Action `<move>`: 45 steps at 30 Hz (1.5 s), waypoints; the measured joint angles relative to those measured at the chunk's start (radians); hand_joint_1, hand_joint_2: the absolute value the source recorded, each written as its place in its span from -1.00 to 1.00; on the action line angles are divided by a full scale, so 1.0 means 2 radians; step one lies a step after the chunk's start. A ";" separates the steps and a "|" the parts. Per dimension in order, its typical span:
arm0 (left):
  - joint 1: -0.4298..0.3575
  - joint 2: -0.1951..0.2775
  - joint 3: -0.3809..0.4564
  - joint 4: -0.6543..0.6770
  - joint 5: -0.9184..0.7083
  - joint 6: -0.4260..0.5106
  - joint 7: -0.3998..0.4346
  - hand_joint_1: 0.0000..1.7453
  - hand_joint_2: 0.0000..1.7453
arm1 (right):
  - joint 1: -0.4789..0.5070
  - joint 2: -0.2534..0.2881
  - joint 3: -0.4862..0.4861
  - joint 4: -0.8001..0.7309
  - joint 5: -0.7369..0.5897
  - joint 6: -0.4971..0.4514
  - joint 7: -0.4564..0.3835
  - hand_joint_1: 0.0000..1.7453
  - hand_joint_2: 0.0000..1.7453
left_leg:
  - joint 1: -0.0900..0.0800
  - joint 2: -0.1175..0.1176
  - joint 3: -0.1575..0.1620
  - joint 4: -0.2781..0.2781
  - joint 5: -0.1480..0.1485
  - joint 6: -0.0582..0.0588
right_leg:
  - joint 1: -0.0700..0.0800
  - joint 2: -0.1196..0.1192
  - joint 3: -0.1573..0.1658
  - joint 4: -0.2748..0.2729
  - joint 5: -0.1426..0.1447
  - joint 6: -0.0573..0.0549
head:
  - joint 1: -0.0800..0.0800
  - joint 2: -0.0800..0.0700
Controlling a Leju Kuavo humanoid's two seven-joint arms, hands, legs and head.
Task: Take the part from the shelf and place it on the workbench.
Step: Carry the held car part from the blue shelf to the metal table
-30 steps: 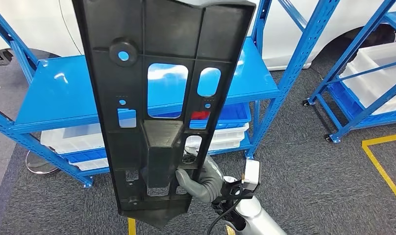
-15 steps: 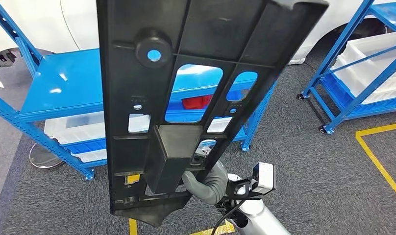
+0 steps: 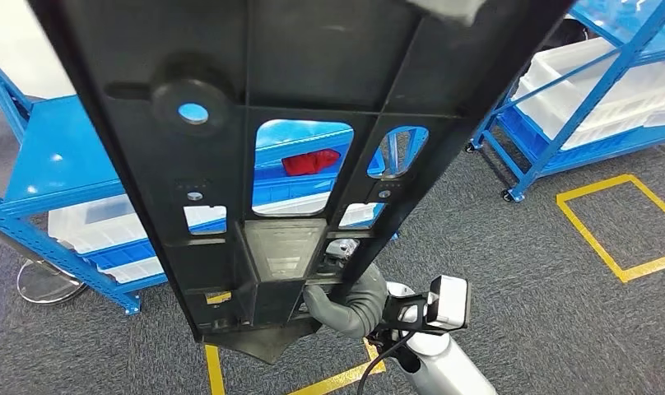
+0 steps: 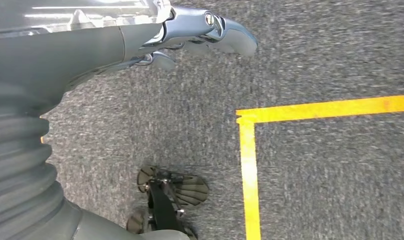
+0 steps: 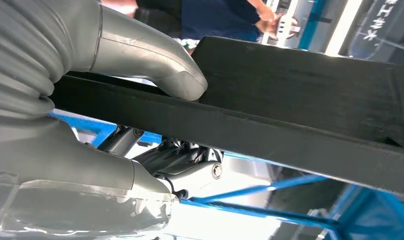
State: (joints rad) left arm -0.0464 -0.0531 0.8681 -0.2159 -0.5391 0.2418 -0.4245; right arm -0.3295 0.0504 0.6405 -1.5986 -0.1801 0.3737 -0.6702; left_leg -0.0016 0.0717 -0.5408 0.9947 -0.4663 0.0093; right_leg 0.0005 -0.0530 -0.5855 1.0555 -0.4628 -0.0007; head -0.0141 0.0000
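Head view: the part (image 3: pixel 288 148), a long black plastic panel with cut-out windows and a boxed rib near its lower end, is carried upright close to the camera, off the shelf (image 3: pixel 58 177) and in the air. The right hand (image 3: pixel 346 298) grips it low at its edge, likely so the long length stands above the wrist and clears the racking. Behind it: blue steel shelving, white bins on the lower tiers, something red seen through a window. Floor (image 3: pixel 551 313) is grey carpet with yellow tape lines; no bench. Left wrist view: the left hand (image 4: pixel 190 35) hangs over the carpet holding nothing, fingers loosely extended. Right wrist view: thumb (image 5: pixel 155 60) pressed on one face of the panel, fingers (image 5: pixel 190 167) underneath, a clamping hold. A person stands beyond.
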 joint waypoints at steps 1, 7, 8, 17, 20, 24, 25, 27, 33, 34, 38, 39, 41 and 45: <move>0.000 0.000 0.001 0.000 0.000 0.000 0.000 -1.00 1.00 | -0.002 0.000 0.000 -0.001 0.001 -0.001 -0.001 1.00 1.00 | -0.001 0.003 0.000 0.001 0.000 -0.002 | 0.002 -0.007 0.008 -0.016 0.002 -0.004 | 0.000 0.000; -0.003 0.003 0.004 0.000 -0.002 0.002 0.003 -1.00 1.00 | -0.004 -0.001 0.000 -0.006 0.017 -0.012 -0.006 1.00 1.00 | 0.002 -0.014 -0.020 0.045 -0.032 -0.017 | -0.002 0.016 0.006 -0.030 0.011 -0.015 | -0.001 0.000; -0.002 0.003 0.004 0.000 -0.003 0.001 0.003 -1.00 1.00 | -0.004 -0.001 0.000 -0.006 0.019 -0.014 -0.006 1.00 1.00 | 0.004 -0.023 -0.034 0.078 -0.049 -0.019 | -0.003 0.022 0.005 -0.030 0.012 -0.017 | -0.001 0.000; 0.000 0.005 0.005 0.000 -0.013 -0.016 0.002 -1.00 1.00 | -0.005 -0.014 0.000 -0.015 0.034 -0.045 -0.004 1.00 1.00 | 0.015 -0.070 -0.005 0.008 -0.002 -0.023 | -0.005 0.075 -0.004 -0.019 0.014 -0.003 | -0.001 0.000; -0.003 0.004 0.005 0.000 -0.014 -0.022 0.001 -1.00 1.00 | -0.006 -0.022 -0.001 -0.021 0.033 -0.051 -0.005 1.00 1.00 | 0.015 -0.058 -0.005 0.005 0.001 -0.012 | -0.006 0.079 -0.010 -0.018 0.015 0.007 | 0.000 0.000; -0.004 0.003 0.005 0.000 -0.015 -0.026 0.000 -1.00 1.00 | -0.009 -0.029 -0.001 -0.026 0.033 -0.054 -0.004 1.00 1.00 | 0.012 -0.033 -0.006 0.001 0.005 -0.003 | -0.006 0.036 -0.058 0.084 -0.039 0.012 | 0.006 0.000; -0.004 0.003 0.005 0.000 -0.016 -0.026 0.001 -1.00 1.00 | -0.009 -0.030 -0.001 -0.026 0.033 -0.054 -0.004 1.00 1.00 | 0.011 -0.026 -0.006 0.001 0.004 -0.002 | -0.007 0.033 -0.072 0.112 -0.048 0.013 | 0.006 0.000; -0.004 0.003 0.005 0.000 -0.017 -0.026 0.001 -1.00 1.00 | -0.008 -0.033 -0.001 -0.027 0.033 -0.055 -0.003 1.00 1.00 | 0.010 -0.014 -0.007 0.002 0.004 -0.002 | -0.007 0.030 -0.073 0.118 -0.041 0.013 | 0.007 0.000; -0.006 0.002 0.005 0.000 -0.022 -0.024 0.004 -1.00 1.00 | -0.013 -0.036 -0.001 -0.041 0.035 -0.078 0.007 1.00 1.00 | 0.003 0.014 -0.004 0.003 0.000 -0.012 | 0.004 -0.007 -0.002 -0.020 0.008 -0.004 | 0.006 0.000; -0.006 0.001 0.005 0.000 -0.024 -0.020 0.005 -1.00 1.00 | -0.012 -0.036 -0.001 -0.044 0.036 -0.082 0.007 1.00 1.00 | 0.003 0.018 -0.003 0.003 -0.001 -0.014 | 0.003 0.000 -0.003 -0.021 0.009 -0.006 | 0.006 0.000; -0.006 -0.005 0.005 0.000 -0.031 0.024 0.011 -1.00 1.00 | -0.011 -0.039 0.000 -0.054 0.043 -0.094 0.009 1.00 1.00 | 0.007 -0.017 -0.024 0.058 -0.040 -0.023 | -0.002 0.021 -0.003 -0.026 0.015 -0.016 | 0.004 0.000; -0.005 -0.006 0.005 0.000 -0.033 0.031 0.012 -1.00 1.00 | -0.010 -0.039 0.000 -0.056 0.043 -0.095 0.009 1.00 1.00 | 0.007 -0.025 -0.040 0.093 -0.057 -0.024 | -0.002 0.027 -0.004 -0.026 0.015 -0.017 | 0.003 0.000; -0.002 -0.008 0.005 0.000 -0.034 0.032 0.015 -1.00 1.00 | -0.007 -0.042 0.000 -0.056 0.042 -0.098 0.008 1.00 1.00 | 0.008 -0.030 -0.065 0.147 -0.073 -0.024 | -0.001 0.040 -0.004 -0.025 0.015 -0.017 | 0.003 0.000; -0.002 -0.010 0.005 0.000 -0.037 0.001 0.028 -1.00 1.00 | -0.001 -0.053 -0.002 -0.059 0.044 -0.106 -0.004 1.00 1.00 | 0.009 -0.051 -0.029 0.061 -0.015 -0.019 | -0.001 0.066 -0.004 -0.021 0.015 -0.015 | 0.003 0.000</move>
State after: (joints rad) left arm -0.0512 -0.0722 0.8772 -0.2151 -0.6128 0.2431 -0.3686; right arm -0.3321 -0.0547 0.6367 -1.7156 -0.0928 0.1614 -0.6776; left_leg 0.0154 -0.0295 -0.5989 1.1166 -0.4955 -0.0285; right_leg -0.0011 0.0785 -0.5930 1.0130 -0.4329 -0.0300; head -0.0078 -0.0001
